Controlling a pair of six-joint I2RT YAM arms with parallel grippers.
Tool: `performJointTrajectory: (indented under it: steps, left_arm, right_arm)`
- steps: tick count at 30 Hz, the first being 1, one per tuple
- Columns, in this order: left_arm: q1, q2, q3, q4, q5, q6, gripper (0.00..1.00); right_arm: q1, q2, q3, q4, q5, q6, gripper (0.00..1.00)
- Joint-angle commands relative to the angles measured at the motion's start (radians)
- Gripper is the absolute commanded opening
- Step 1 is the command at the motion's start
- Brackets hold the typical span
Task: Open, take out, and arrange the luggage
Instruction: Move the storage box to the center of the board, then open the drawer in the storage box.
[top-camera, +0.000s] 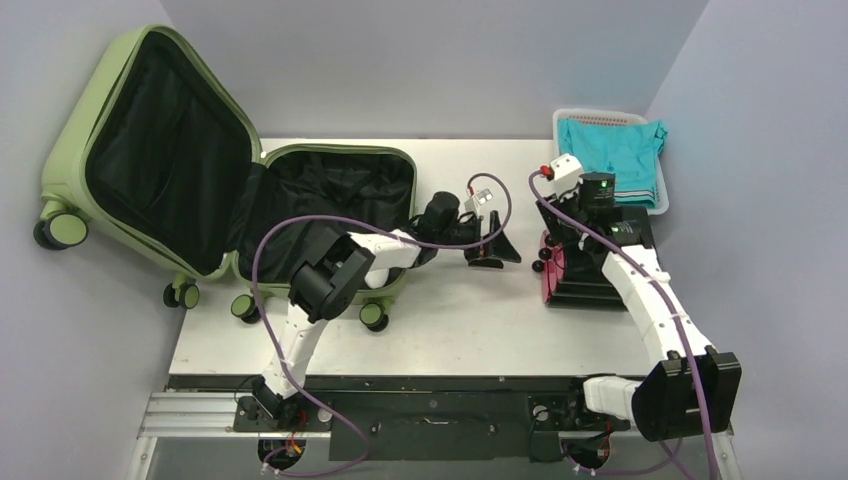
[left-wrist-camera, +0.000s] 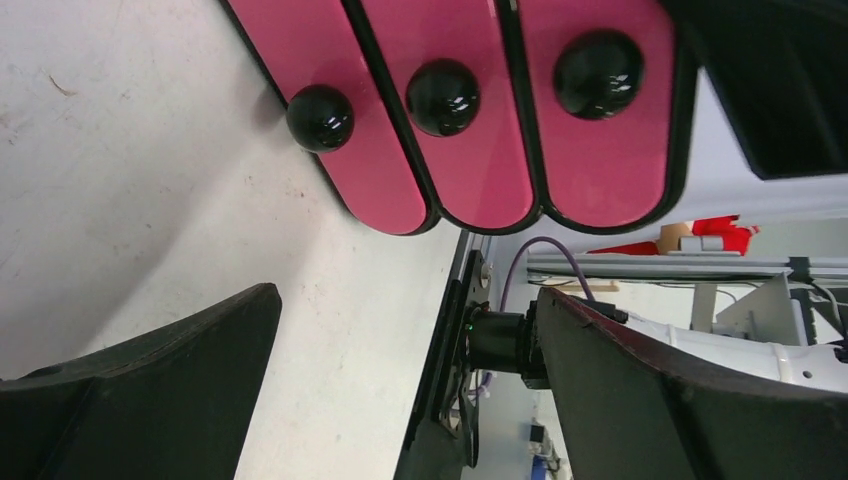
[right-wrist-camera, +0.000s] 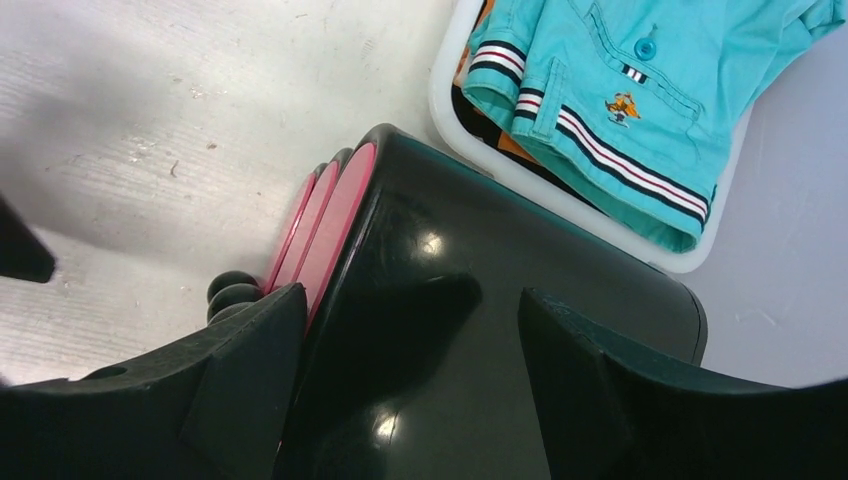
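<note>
Luggage (top-camera: 70, 140) open; black-pink case (top-camera: 575, 285) out near bench's (top-camera: 450, 320) right edge. Left gripper (left-wrist-camera: 410, 330) wide, right gripper (right-wrist-camera: 412, 305) part-open, both empty. Arranging remains.

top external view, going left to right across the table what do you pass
large light olive-green hard-shell suitcase, lying open → left gripper → small black case with a pink-red side. The white mesh plastic basket stands behind that case over much the same span, so it has no clear place in the order.
</note>
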Motion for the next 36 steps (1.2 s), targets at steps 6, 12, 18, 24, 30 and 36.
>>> performJointTrajectory:
  steps: [6,12,18,24,30,36]
  left_arm:
    - [-0.011,0.197,0.030,0.472,0.021,-0.353,0.84]
    - [-0.034,0.281,0.104,0.430,-0.011,-0.373,0.71]
    - [-0.055,0.322,0.155,0.316,-0.027,-0.337,0.47]
    - [-0.057,0.310,0.180,0.094,-0.073,-0.206,0.53]
    - [-0.063,0.346,0.254,-0.013,-0.101,-0.169,0.58]
    - [-0.070,0.391,0.308,-0.008,-0.101,-0.182,0.58]
  right_arm:
    - [-0.058,-0.195,0.003,-0.013,-0.132,-0.080,0.73]
    - [-0.130,-0.275,0.005,0.012,-0.185,-0.081,0.73]
    - [-0.241,-0.324,-0.013,0.030,-0.224,-0.073,0.74]
    - [-0.301,-0.338,-0.010,0.029,-0.272,-0.066,0.74]
    - [-0.312,-0.328,-0.008,0.042,-0.303,-0.030,0.74]
    - [-0.312,-0.332,-0.041,0.047,-0.302,-0.022,0.74]
